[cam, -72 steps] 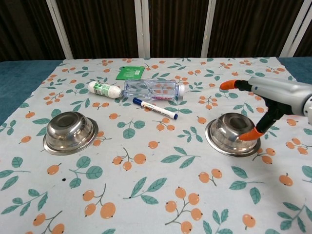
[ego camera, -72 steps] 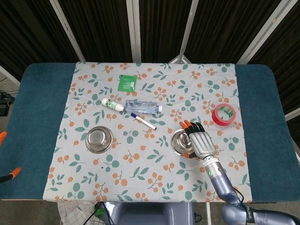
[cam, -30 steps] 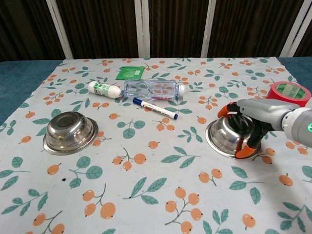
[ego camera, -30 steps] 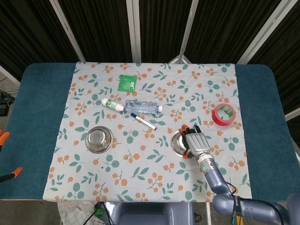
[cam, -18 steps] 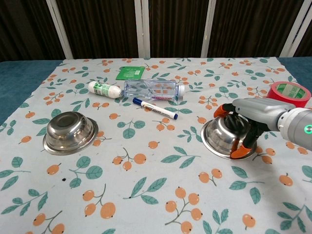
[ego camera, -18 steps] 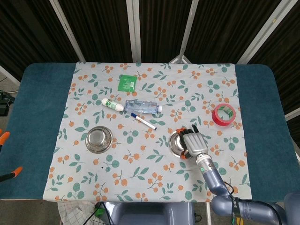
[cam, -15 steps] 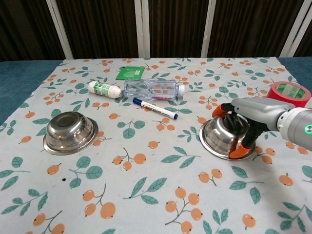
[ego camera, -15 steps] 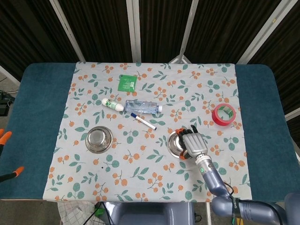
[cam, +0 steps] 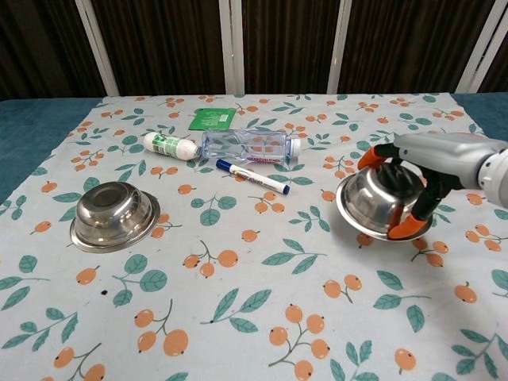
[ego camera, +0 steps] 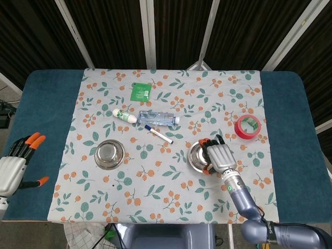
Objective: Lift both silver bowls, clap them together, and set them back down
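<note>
Right hand (cam: 432,171) grips the right silver bowl (cam: 379,200) at right of frame — bowl tilted, raised off the floral tablecloth (cam: 238,302). Left hand (ego camera: 14,167) at far left edge of the head view, fingers spread, holding nothing. Left silver bowl (cam: 113,214) sits on the cloth, centre-left. Marker (cam: 252,176) and bottle (cam: 246,146) labels — not legible.

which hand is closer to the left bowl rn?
Left. The left hand hovers open at the table's left edge, apart from the left bowl; the right hand grips the right bowl.
</note>
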You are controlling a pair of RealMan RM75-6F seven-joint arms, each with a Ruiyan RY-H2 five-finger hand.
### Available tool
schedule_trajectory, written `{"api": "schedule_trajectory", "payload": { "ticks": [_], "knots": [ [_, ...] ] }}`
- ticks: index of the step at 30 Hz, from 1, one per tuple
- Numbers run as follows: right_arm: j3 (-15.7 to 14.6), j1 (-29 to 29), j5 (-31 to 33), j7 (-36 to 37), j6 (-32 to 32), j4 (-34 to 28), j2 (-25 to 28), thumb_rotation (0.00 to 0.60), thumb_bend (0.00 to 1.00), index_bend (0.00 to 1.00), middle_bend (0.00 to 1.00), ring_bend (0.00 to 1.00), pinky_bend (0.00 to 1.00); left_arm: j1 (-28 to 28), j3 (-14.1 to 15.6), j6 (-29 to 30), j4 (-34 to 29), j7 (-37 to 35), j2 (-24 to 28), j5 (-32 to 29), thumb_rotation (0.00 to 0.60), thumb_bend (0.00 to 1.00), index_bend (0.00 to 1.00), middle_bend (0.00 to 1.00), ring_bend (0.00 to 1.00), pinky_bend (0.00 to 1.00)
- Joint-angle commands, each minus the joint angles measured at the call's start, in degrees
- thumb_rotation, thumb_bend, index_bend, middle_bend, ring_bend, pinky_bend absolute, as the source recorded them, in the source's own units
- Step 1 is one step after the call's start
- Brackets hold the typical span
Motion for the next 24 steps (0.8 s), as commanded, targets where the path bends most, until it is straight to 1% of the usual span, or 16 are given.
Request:
{"api": "schedule_trajectory", "payload": {
  "ticks": [1,6,12,16,21,24],
  "knots": [
    [0.72,-0.89,-0.74,1.79,1.16,-2.43,2.48,0.6,0.11,0.36,0.21,0.27,0.04,-8.73,-3.37,-12.79,-1.28,-0.53,0.65,-5.94,0.6,0.09,0.08,0.0,0.0,0.01],
    [1.97,-2.26,-2.69,5.4,2.58,-4.81,6.32,0.6,0.11,0.36,0.21,0.27,0.04,-15.09,-5.45,-21.88,0.51,2.23,-1.75,-12.2,0.6,0.06,0.06,0.0,0.0,0.01],
    [2.64,-3.33,-3.03,8.11,2.76,-6.16,10.0,0.6,0.11,0.36,0.21,0.27,0.04,-21.06,-6.56,-28.7,2.76,6.39,-6.84,-17.93,0.6,0.05,0.06,0.0,0.0,0.01],
    [2.66,-3.68,-2.98,9.02,2.59,-6.49,11.57,0.6,0.11,0.36,0.21,0.27,0.04,-24.16,-6.41,-32.13,4.04,8.09,-9.94,-20.46,0.6,0.04,0.05,0.0,0.0,0.01],
    [2.57,-3.96,-2.59,10.15,2.2,-6.14,12.45,0.6,0.11,0.36,0.21,0.27,0.04,-26.91,-5.68,-34.98,6.19,10.03,-14.1,-24.25,0.6,0.03,0.05,0.0,0.0,0.01],
    [2.26,-4.09,-2.58,10.4,1.99,-5.75,12.78,0.6,0.11,0.36,0.21,0.27,0.04,-28.15,-4.89,-36.09,7.84,11.39,-15.84,-25.42,0.6,0.03,0.05,0.0,0.0,0.01]
  ]
}}
